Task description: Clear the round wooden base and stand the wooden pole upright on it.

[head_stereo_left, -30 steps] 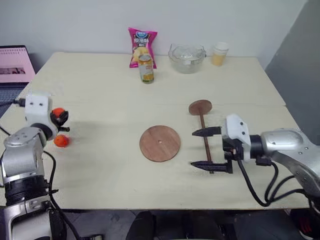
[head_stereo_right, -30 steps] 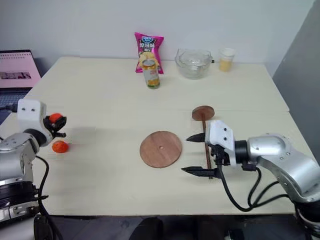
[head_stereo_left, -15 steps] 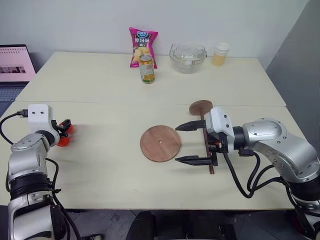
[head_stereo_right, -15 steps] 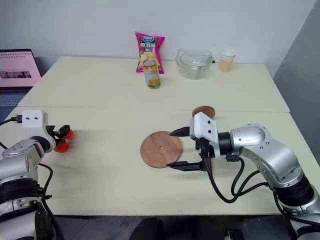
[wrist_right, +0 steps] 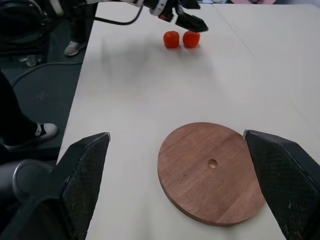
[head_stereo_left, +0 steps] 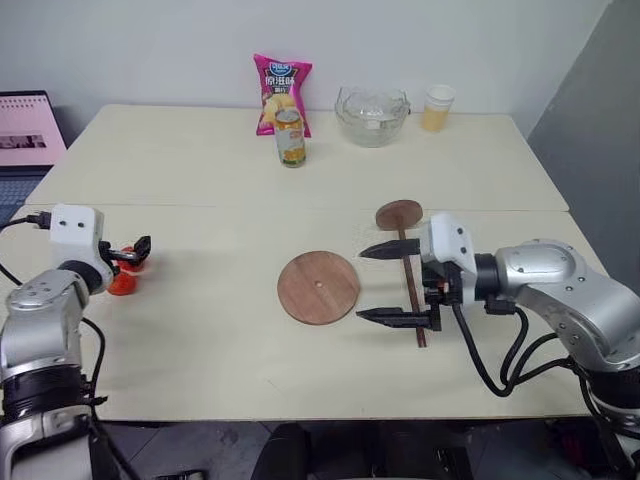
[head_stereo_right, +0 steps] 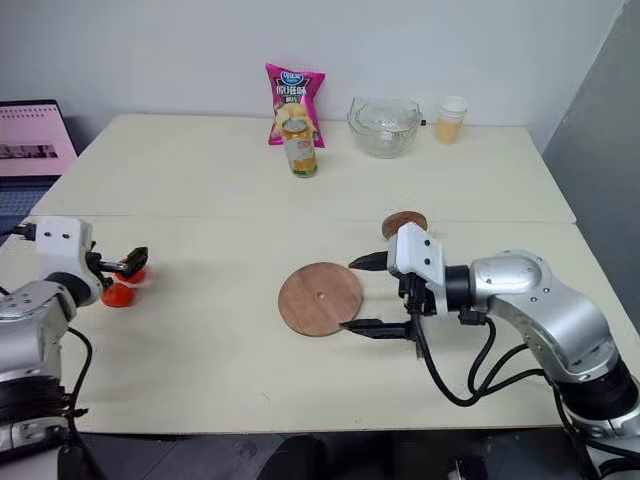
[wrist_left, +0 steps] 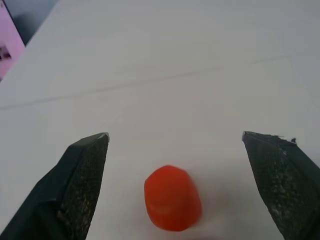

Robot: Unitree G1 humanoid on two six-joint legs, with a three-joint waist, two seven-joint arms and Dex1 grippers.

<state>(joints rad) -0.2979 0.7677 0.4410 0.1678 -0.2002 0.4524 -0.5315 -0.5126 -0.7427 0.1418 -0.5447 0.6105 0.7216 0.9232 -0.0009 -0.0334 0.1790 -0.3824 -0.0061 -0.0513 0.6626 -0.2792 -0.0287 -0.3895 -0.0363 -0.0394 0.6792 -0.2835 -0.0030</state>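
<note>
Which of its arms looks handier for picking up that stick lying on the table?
The right. Its open right gripper sits right beside the wooden pole, next to the bare round wooden base. The left gripper is far off at the table's left edge, open by two small orange fruits.

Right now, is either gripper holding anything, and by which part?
Nothing is held. The left gripper is open over an orange piece; the right gripper is open beside the wooden pole.

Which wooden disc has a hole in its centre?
The big flat base lying alone mid-table. The smaller disc behind it is fixed to the pole's end.
</note>
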